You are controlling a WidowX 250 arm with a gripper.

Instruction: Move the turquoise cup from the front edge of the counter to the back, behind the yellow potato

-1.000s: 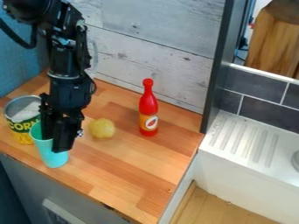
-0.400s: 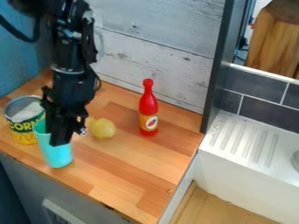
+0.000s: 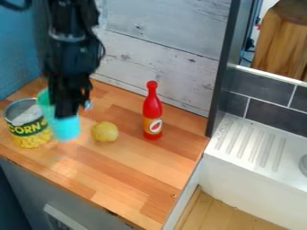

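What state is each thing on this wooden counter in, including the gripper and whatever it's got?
Gripper, closed on the turquoise cup
Turquoise cup, mouth up, held off the wooden counter
Corn can, upright, top open
Red bottle, standing upright
Yellow fruit, resting on the wooden counter

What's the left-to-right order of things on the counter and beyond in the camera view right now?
Can with yellow-and-green label → turquoise cup → rounded yellow, lemon-like item → red bottle → white sink with ribbed drainboard.
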